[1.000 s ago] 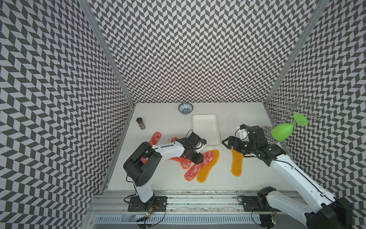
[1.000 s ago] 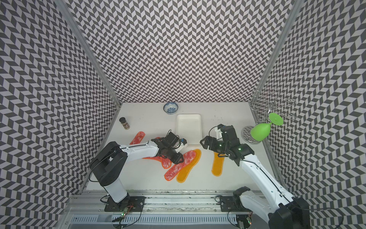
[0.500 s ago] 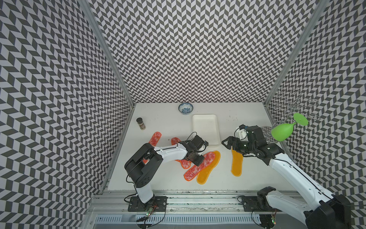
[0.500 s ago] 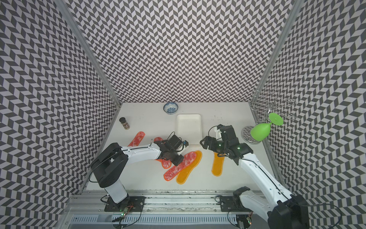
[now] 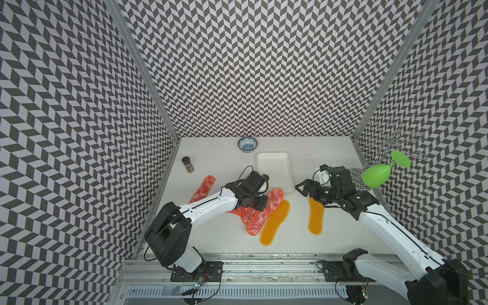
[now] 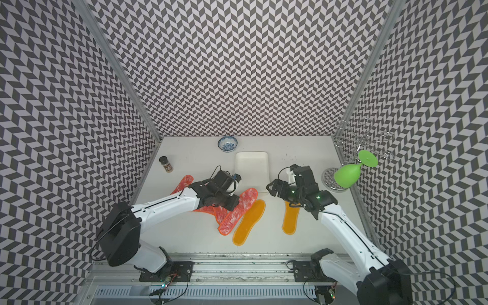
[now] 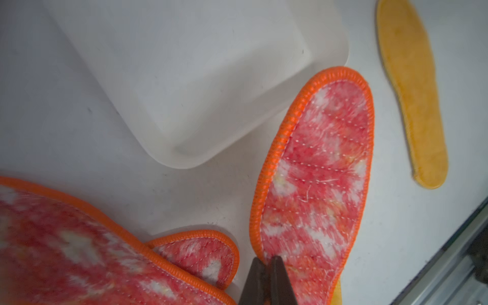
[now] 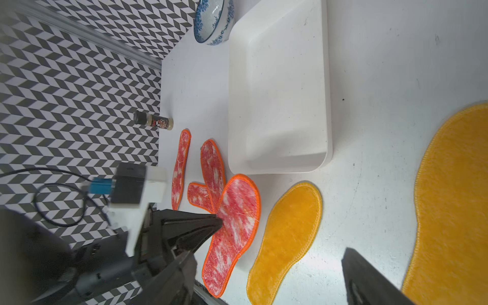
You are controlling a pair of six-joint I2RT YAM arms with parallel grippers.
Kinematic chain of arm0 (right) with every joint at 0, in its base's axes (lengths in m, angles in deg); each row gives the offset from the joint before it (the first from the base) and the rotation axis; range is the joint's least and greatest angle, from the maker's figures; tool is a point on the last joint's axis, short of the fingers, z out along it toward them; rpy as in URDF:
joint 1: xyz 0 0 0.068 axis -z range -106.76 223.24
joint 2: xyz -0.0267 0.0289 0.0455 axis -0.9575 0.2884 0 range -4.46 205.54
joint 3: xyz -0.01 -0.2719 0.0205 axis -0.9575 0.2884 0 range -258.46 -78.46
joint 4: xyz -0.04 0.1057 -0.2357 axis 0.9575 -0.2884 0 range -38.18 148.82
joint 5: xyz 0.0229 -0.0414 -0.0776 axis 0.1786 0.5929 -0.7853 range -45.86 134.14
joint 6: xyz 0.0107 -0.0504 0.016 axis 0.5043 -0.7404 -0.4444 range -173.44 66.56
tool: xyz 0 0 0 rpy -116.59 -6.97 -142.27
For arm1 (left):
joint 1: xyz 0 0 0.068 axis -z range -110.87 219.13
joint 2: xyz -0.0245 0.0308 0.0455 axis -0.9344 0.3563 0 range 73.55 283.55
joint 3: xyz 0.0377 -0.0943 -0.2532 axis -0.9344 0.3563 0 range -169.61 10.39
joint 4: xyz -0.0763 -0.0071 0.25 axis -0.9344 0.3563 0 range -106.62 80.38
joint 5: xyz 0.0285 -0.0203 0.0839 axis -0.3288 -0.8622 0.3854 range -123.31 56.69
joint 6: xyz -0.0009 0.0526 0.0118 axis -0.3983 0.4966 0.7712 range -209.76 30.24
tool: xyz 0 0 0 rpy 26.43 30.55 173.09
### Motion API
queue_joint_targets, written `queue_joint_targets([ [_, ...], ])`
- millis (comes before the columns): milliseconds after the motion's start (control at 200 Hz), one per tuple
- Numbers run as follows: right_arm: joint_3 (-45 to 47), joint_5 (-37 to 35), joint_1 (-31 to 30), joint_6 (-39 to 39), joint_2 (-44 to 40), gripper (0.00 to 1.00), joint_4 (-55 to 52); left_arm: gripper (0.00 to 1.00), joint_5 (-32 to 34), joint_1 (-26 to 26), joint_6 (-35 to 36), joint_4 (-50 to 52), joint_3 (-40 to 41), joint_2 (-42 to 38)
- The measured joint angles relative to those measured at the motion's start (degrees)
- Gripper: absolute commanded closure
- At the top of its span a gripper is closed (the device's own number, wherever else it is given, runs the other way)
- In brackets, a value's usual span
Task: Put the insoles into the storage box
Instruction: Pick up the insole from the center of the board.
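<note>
Left fingers (image 7: 253,285) are pinched tight on the edge of a mottled insole (image 7: 317,171) held above the worktop (image 5: 224,237), toe at the empty storage box (image 5: 273,154) corner, probably to lift it in, while right fingers (image 8: 369,285) hang spread wide near a yellow insole (image 5: 315,216), holding nothing.

White arm links (image 5: 208,207), black joints (image 5: 169,237), thin black cables (image 8: 31,172)
</note>
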Motion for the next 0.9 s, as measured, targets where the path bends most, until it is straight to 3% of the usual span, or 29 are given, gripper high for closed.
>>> queue_joint_targets([
  [300, -0.13, 4.68, -0.35, 6.03, 0.09, 0.14, 10.36, 1.00, 7.89, -2.86, -18.86, -5.46, 0.79, -12.41],
  [586, -1.64, 7.93, -6.51, 9.22, 6.95, 0.23, 25.22, 1.00, 13.73, -3.06, -36.20, -9.55, 1.03, -12.98],
  [691, -3.26, 8.83, -9.09, 9.57, 11.15, 0.31, 28.87, 1.00, 14.62, -2.86, -38.71, -10.43, 1.01, -12.85],
  [901, -5.11, 11.08, -11.43, 9.40, 17.40, 0.56, 32.65, 1.00, 15.47, -2.73, -38.82, -10.93, 0.70, -11.98],
])
